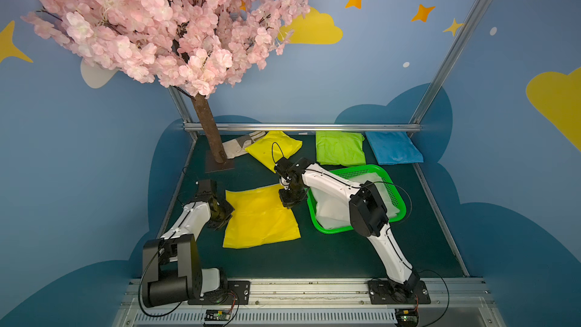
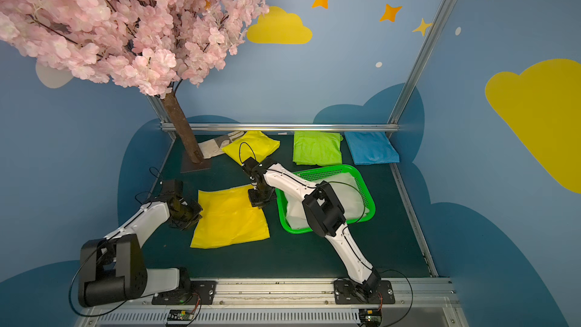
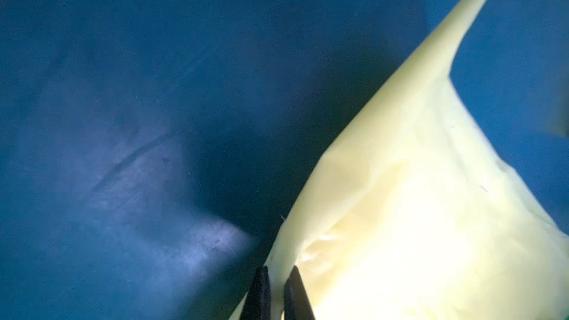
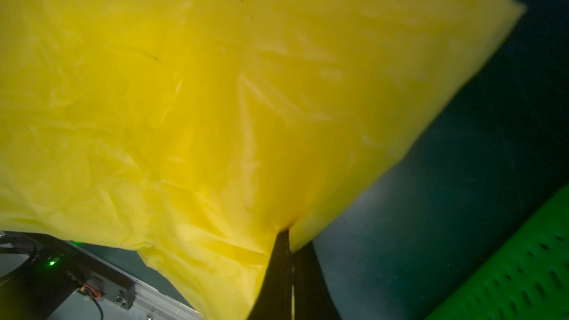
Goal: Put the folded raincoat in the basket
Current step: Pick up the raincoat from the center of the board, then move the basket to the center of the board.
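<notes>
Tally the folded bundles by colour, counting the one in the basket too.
Yellow: 2, front yellow bundle and back yellow bundle
Lime bundle: 1
Blue bundle: 1
White bundle, in the basket: 1
Beige bundle: 1
Total: 6

Basket point(image 1: 355, 172) half hidden behind right arm point(image 1: 330, 184), yellow raincoat point(image 3: 431, 210) washed out, edge-cropped
</notes>
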Motion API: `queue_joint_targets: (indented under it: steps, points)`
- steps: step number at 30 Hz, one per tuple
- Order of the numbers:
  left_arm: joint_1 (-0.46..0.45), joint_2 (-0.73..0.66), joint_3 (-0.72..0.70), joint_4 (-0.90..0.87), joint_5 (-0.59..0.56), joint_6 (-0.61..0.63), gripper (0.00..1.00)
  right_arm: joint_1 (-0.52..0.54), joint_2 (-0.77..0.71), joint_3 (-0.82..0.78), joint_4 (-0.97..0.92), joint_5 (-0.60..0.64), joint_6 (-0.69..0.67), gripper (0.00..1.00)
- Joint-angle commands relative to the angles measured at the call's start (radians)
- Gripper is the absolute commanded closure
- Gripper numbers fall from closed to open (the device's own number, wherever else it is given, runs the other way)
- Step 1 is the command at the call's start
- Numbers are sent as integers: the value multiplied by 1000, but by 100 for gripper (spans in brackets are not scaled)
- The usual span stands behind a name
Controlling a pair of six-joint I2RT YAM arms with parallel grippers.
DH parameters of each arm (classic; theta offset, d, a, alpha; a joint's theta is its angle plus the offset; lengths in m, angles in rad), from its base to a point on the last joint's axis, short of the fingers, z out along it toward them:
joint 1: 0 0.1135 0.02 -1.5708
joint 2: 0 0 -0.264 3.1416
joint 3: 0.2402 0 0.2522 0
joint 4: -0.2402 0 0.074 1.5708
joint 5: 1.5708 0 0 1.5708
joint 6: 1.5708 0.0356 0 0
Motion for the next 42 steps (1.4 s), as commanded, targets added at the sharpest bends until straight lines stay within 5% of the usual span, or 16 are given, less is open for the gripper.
queue_joint_targets:
  steps: [1,6,11,15,21,28,34,42]
  points:
    - [3,-90,86,-145,-18,-10,98,10,-63,20,46,-123,-14,100]
    - [6,-224,218,-279,-19,34,98,-18,-164,21,51,-206,-40,100]
    - [-12,-293,283,-318,101,5,98,-113,-341,-86,26,-209,-71,100]
    - [-171,-290,238,-186,153,-149,98,-248,-494,-224,-30,-196,-119,100]
    - [-568,-26,323,45,23,-405,98,-485,-661,-378,-117,-114,-155,100]
    - [-840,437,722,16,64,-412,98,-753,-762,-478,-184,-50,-220,100]
    - [-914,591,804,7,93,-415,98,-825,-798,-521,-169,-36,-213,100]
    - [-879,549,687,-19,79,-378,98,-803,-766,-545,-152,-29,-207,100]
